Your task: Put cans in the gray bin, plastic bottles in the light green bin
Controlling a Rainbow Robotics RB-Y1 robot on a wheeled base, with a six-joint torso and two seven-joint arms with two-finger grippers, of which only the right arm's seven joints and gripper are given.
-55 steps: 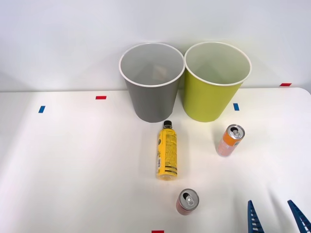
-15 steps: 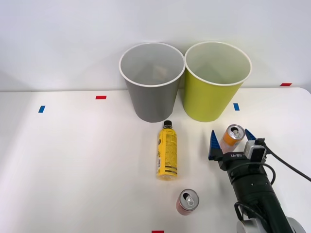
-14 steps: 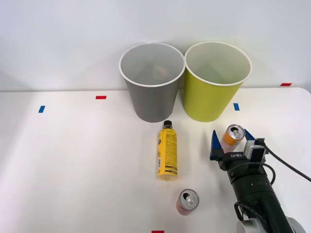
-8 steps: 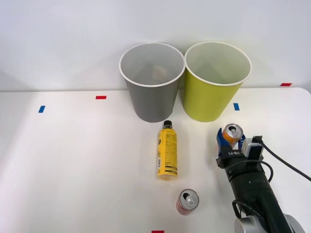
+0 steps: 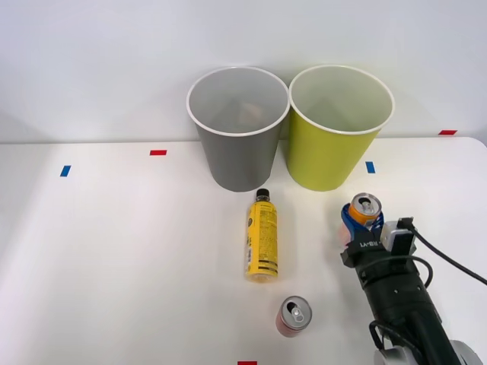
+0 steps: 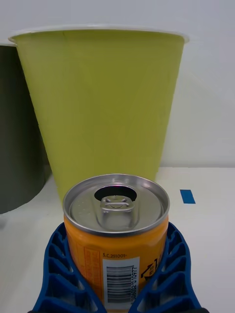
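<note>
My right gripper (image 5: 361, 220) is shut on the orange-and-pink can (image 5: 364, 209), which stands upright in front of the light green bin (image 5: 335, 144). In the right wrist view the can (image 6: 117, 230) sits between the blue ribbed fingers (image 6: 63, 274), its silver pull-tab top facing up, with the light green bin (image 6: 98, 102) right behind it. The gray bin (image 5: 237, 133) stands to the left of the green one, and its dark wall (image 6: 17, 137) shows in the wrist view too. A yellow plastic bottle (image 5: 262, 239) lies on the table, black cap toward the gray bin. A pink-red can (image 5: 293, 315) stands near the front edge.
Small red tape marks (image 5: 157, 153) and blue tape marks (image 5: 370, 167) dot the white table (image 5: 114, 251). A black cable (image 5: 449, 258) trails from my wrist to the right. A white wall rises just behind both bins.
My right arm came in from the lower right and put its open fingers on either side of the orange-and-pink can. They have now shut on it. Bottle and pink-red can have not moved.
</note>
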